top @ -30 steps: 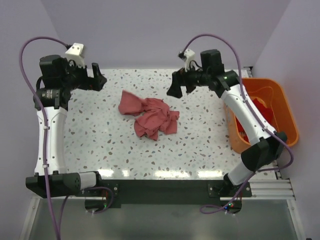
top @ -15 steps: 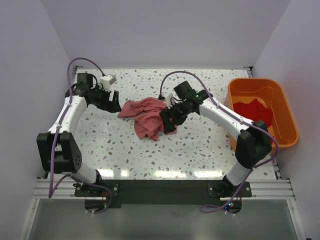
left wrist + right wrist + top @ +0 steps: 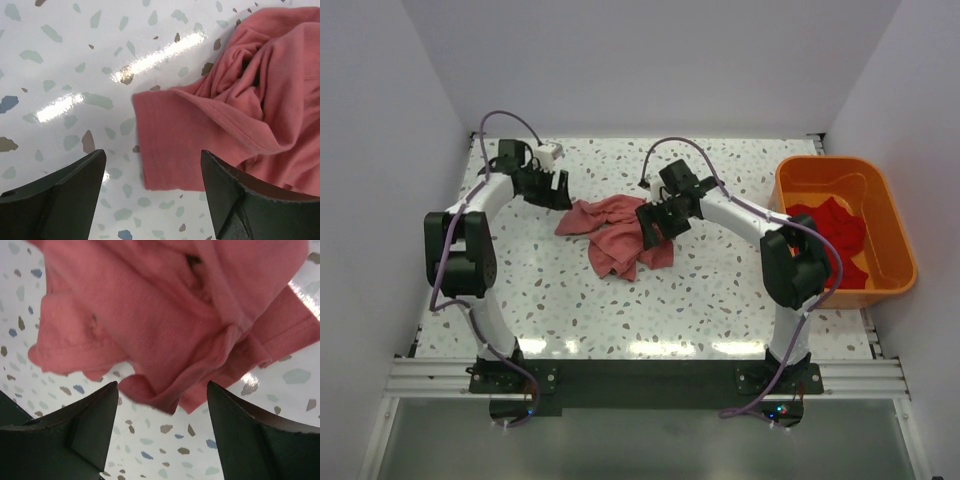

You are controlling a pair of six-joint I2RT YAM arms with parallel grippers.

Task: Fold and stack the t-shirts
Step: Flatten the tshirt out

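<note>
**Figure: table seen from above, with both wrist views.** At the near edge of the speckled table (image 3: 570, 312) you see the two arm bases, bolted side by side. Both arms reach away from you toward the middle.

The salmon-pink t-shirt (image 3: 618, 240) lies there, crumpled in a loose heap and not folded. One flat sleeve sticks out at its far-left corner.

The right jaws hang over the heap's right edge and stand apart. In the right wrist view the two dark fingers (image 3: 75, 435) frame a bunched fold and hem of the shirt. The cloth spans the gap between them but nothing is clamped. You cannot tell from this angle whether the fingertips brush the cloth.

A little farther back, the left jaws sit at the sleeve end of the shirt, also apart and holding nothing. In the left wrist view the fingers (image 3: 55, 200) straddle the sleeve's stitched edge. Bare table lies under the left finger and pink cloth runs under the right one.

To your right, from mid-table toward the far side, stands the orange tub (image 3: 830, 163). The red t-shirt (image 3: 832, 225) lies crumpled inside it, well apart from the pink one.
</note>
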